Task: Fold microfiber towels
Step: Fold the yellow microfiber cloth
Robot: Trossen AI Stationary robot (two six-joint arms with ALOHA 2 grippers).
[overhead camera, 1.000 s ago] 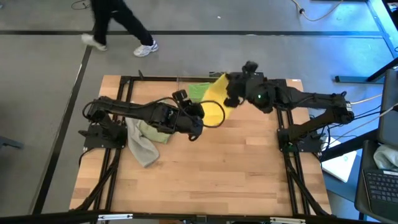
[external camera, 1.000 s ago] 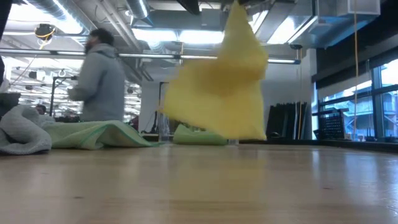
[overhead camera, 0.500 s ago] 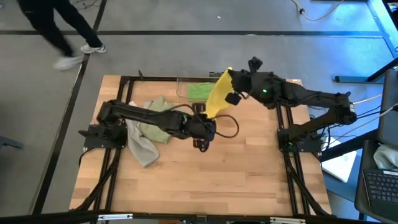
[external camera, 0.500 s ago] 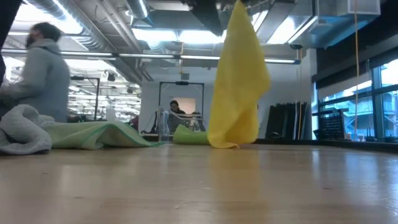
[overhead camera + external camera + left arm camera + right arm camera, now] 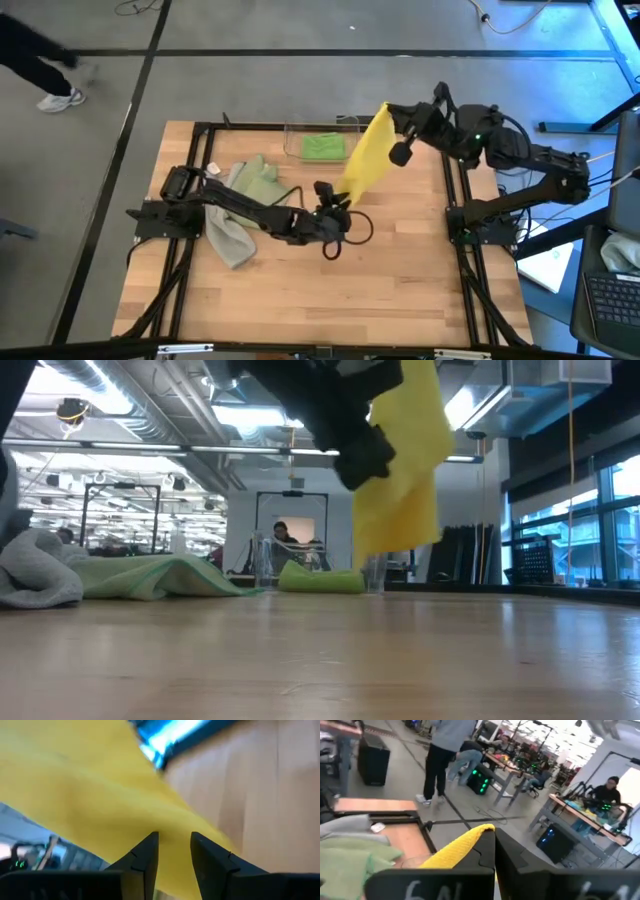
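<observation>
The fingers of the right gripper (image 5: 388,118) are closed on the upper corner of the yellow towel (image 5: 365,160), which is held up above the far right part of the table (image 5: 400,280); in the right wrist view the cloth (image 5: 455,849) is seen pinched between the two dark fingers. The left gripper (image 5: 338,196) is placed at the towel's lower end near the table's centre, and in the left wrist view its fingers (image 5: 145,857) are seen parted with a narrow gap, the yellow cloth (image 5: 90,795) lying just in front of them; whether the cloth is touched cannot be told. The towel is stretched as a slanted, narrow sheet between the two grippers, and in the low view its lower edge (image 5: 395,510) is seen hanging clear of the wood. The near half of the table is bare wood, and open room is left to the right of the left gripper. At the left edge, the pale sage green towel (image 5: 250,190) is spread in a crumpled heap with the grey towel (image 5: 225,235) bunched beside it and touching it. At the far edge, the bright green towel (image 5: 322,146) is lying folded inside a clear plastic bin (image 5: 292,142). A person's shoe (image 5: 60,98) is seen on the floor beyond the table's far left corner.
</observation>
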